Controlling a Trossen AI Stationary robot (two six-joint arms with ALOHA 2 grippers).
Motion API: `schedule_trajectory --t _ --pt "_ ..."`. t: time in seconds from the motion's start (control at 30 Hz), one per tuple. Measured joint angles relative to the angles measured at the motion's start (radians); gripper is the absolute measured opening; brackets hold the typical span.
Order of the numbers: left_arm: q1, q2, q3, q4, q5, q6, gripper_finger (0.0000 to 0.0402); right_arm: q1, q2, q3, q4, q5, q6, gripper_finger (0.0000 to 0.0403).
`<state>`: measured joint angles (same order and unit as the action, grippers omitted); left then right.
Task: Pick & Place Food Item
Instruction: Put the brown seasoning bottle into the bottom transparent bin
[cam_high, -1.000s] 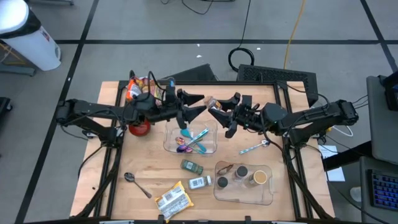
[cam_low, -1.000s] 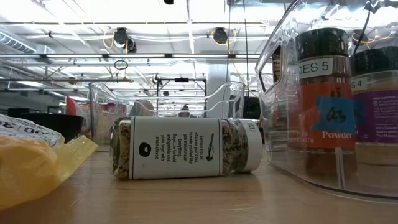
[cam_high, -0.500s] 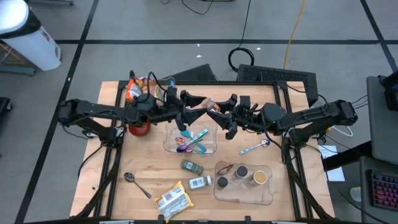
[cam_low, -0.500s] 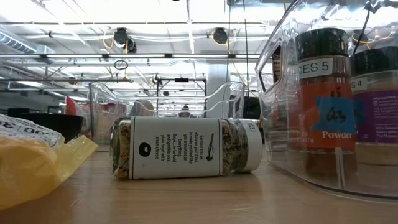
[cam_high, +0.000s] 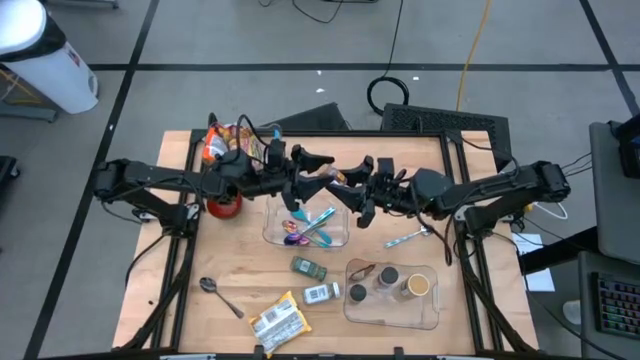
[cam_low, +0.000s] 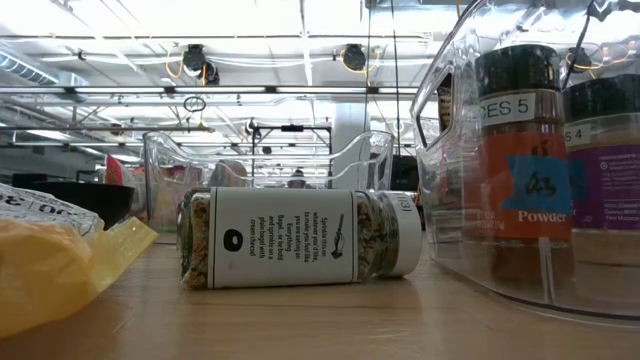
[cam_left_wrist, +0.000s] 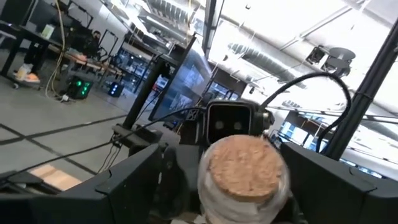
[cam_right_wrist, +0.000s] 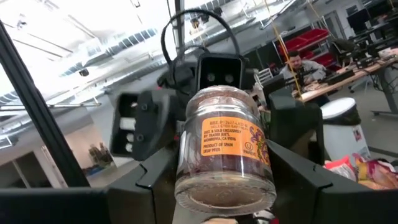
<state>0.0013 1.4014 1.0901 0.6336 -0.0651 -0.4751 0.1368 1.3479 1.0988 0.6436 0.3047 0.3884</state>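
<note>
Slipping is the nearest worry: the right gripper (cam_high: 350, 190) is clenched on the glass jar (cam_right_wrist: 225, 146), with its two fingers pressed against the rounded sides near the base. The jar lies roughly level in mid-air, so the grip depends on friction against smooth glass alone. I judge that a small twist could roll it out of the jaws.

Just ahead of those jaws, the jar's cork lid (cam_left_wrist: 244, 165) points at the left gripper (cam_high: 322, 172). That gripper is spread wide with one finger on either side of the lid end, and neither finger looks to be touching it. This reads as a hand-over not yet completed.

- If the left jaws close on the cork alone rather than on glass, the lid could pull free or the jar could pivot downward.
- If the right jaws release before the left have a firm hold, the jar drops.
- If both clamp while the arms are slightly out of line, the jar could be levered out, or the fingers of the two grippers could collide.

Below the meeting jaws sits the clear bin (cam_high: 275, 235) holding coloured utensils (cam_high: 310, 225). A falling jar would likely strike its rim or contents, or bounce onto the table (cam_high: 240, 270) and roll.
</note>
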Motion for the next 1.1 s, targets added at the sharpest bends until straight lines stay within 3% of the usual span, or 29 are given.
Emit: schedule_trajectory --t 0.1,0.33,0.73,1.1 --pt "0.000 0.000 0.000 -0.008 -0.006 -0.001 0.0300 0.000 0.011 0.000 0.014 0.000 0.015 0.0185" --pt "-0.001 -0.002 0.000 -0.003 0.004 -0.007 0.0179 0.000 0.014 0.000 0.016 0.002 0.013 0.0185" --pt "0.000 -0.002 0.000 0.000 0.020 -0.002 0.0179 0.000 0.014 0.000 0.018 0.001 0.012 0.0185" --pt "0.000 -0.002 0.000 -0.002 0.042 0.026 0.0179 0.000 0.013 0.000 0.018 0.000 0.023 0.0221"
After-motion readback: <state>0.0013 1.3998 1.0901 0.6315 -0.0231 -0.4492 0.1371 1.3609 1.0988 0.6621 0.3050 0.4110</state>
